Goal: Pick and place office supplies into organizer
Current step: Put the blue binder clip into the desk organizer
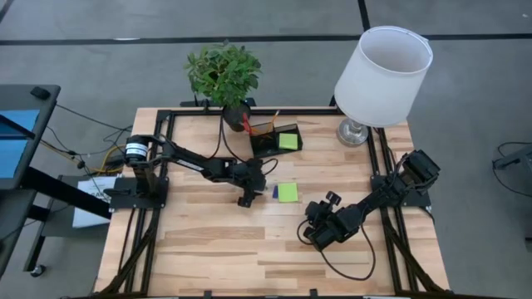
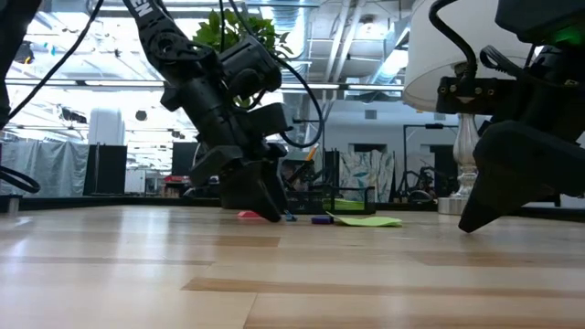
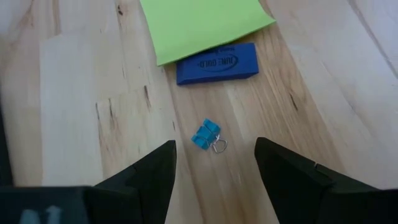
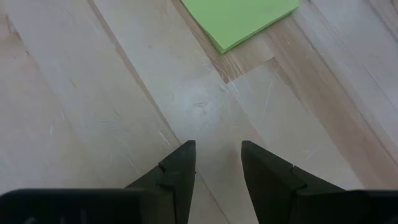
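- One pale plank desk point(image 1: 208, 249), wood grain showing.
- One dark rectangular organizer point(image 1: 274, 137) near its far edge, one lime pad inside.
- Two tools: left tool point(image 3: 214, 163) half-open, empty; right tool point(image 4: 217, 163) part-open, empty.
- One square lime pad point(image 3: 199, 25) mid-desk, touching one blue eraser point(image 3: 216, 63).
- One blue binder clip point(image 3: 206, 135) just ahead of the left fingertips.

Grey floor point(image 1: 465, 83) surrounds the wooden table point(image 1: 208, 249).

Even, diffuse overhead light is falling on the bench point(image 1: 208, 249); shadows are lying soft and faint. In the low view, ceiling lights and bright windows are glaring behind the arms, leaving them in silhouette, and the near bench surface is blurring. The wrist views are showing sharp wood grain.
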`<state>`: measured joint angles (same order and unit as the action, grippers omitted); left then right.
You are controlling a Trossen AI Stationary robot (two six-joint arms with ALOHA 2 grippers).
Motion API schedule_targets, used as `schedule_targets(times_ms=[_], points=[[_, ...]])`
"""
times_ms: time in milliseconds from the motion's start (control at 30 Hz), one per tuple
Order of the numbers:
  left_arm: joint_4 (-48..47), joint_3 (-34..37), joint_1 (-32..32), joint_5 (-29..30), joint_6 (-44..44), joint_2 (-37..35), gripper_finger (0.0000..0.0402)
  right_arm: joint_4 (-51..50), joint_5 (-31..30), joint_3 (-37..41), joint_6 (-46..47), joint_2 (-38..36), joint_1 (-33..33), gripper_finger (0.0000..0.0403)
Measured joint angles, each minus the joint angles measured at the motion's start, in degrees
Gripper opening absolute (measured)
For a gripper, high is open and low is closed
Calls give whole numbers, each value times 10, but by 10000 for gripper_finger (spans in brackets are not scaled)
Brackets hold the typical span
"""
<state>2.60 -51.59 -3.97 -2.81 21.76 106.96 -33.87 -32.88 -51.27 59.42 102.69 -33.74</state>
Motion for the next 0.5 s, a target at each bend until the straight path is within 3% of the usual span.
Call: schedule_targets(times_ms=[300, 400, 500], points=[[13, 2, 0, -10, 1, 0, 211, 0, 0, 0, 0, 0, 0, 127], [13, 2, 1, -10, 1, 0, 181, 0, 0, 0, 0, 0, 0, 127], [12, 2, 3, 6, 0, 0, 127, 0, 0, 0, 0, 0, 0, 127]])
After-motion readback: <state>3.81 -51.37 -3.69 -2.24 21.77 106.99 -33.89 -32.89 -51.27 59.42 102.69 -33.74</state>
